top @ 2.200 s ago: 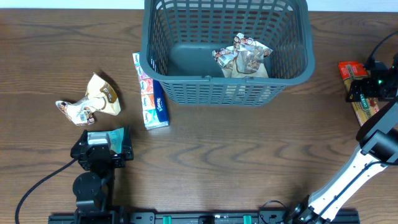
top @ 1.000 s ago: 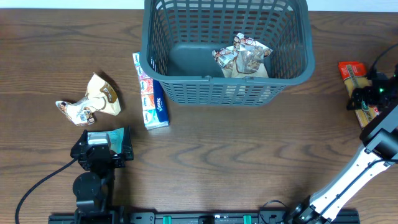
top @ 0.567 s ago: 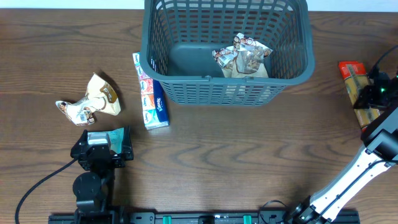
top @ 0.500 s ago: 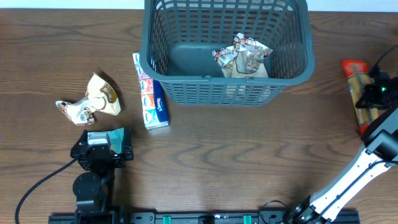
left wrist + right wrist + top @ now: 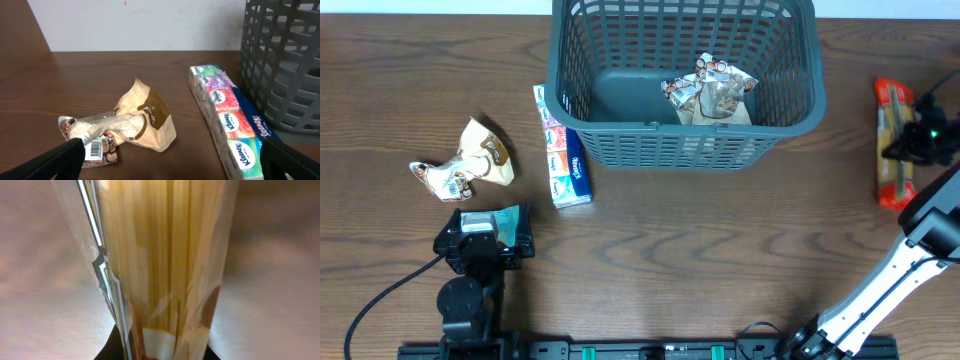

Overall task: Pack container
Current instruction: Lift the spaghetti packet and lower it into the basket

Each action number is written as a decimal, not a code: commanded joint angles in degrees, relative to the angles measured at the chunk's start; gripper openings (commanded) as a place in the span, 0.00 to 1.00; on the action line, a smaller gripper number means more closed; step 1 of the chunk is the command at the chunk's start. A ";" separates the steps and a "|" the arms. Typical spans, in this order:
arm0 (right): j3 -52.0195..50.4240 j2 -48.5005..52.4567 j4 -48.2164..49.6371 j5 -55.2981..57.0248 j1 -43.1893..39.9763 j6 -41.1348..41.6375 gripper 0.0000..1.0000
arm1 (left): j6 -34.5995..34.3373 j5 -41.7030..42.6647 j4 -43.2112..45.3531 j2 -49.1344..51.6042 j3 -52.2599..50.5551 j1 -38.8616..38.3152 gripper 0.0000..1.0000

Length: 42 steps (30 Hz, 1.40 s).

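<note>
The container (image 5: 790,118), a large dark grey lattice basket, stands at the back centre with crumpled snack packets (image 5: 710,92) inside. At the far right my right gripper (image 5: 918,142) is shut on a long spaghetti packet (image 5: 892,145) with red ends. In the right wrist view the spaghetti packet (image 5: 165,255) fills the frame, pinched low between dark fingers. My left gripper (image 5: 485,218) rests open at the front left, nothing between its fingers (image 5: 60,160). Ahead of it lie a crumpled tan snack packet (image 5: 135,122) and a Kleenex tissue pack (image 5: 227,125).
The tan snack packet (image 5: 470,160) lies at the left of the wooden table. The tissue pack (image 5: 563,160) lies along the basket's left front corner, close to its wall (image 5: 285,65). A black cable (image 5: 380,295) trails from the left arm.
My right gripper has shut on the spaghetti packet. The packet has swung from a tilt to lie straight along the right edge.
</note>
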 commanded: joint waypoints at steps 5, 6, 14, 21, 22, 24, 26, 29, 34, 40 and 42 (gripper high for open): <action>12.13 1.75 2.16 -23.76 4.66 9.84 0.01 | -0.33 0.13 -0.57 -0.39 -1.53 0.31 0.99; 15.58 1.66 1.97 -25.20 4.96 11.23 0.01 | -0.31 0.13 -0.57 -0.39 -1.53 0.31 0.99; 41.79 0.26 0.90 -33.68 5.35 20.96 0.01 | -0.33 0.13 -0.57 -0.39 -1.53 0.31 0.99; 59.60 -2.40 1.40 -40.89 8.94 24.87 0.01 | -0.31 0.13 -0.57 -0.39 -1.53 0.31 0.99; 60.39 -3.10 2.10 -41.03 10.14 25.29 0.01 | -0.33 0.13 -0.57 -0.39 -1.53 0.28 0.99; 60.26 -4.87 3.72 -41.18 13.16 25.42 0.01 | -0.33 0.13 -0.57 -0.39 -1.53 0.31 0.99; 60.26 -5.86 5.01 -41.20 15.91 25.42 0.01 | -0.31 0.13 -0.57 -0.39 -1.53 0.31 0.99; 60.26 -6.54 7.15 -41.22 20.92 25.42 0.01 | -0.31 0.13 -0.57 -0.39 -1.53 0.31 0.99; 60.11 -6.49 7.78 -40.48 29.05 23.02 0.01 | -0.31 0.13 -0.57 -0.39 -1.53 0.31 0.99; 59.36 -6.47 2.10 -40.26 35.50 19.08 0.01 | -0.33 0.13 -0.57 -0.39 -1.53 0.28 0.99; 58.95 -6.47 -1.60 -38.91 37.38 16.81 0.01 | -0.33 0.13 -0.57 -0.39 -1.53 0.31 0.99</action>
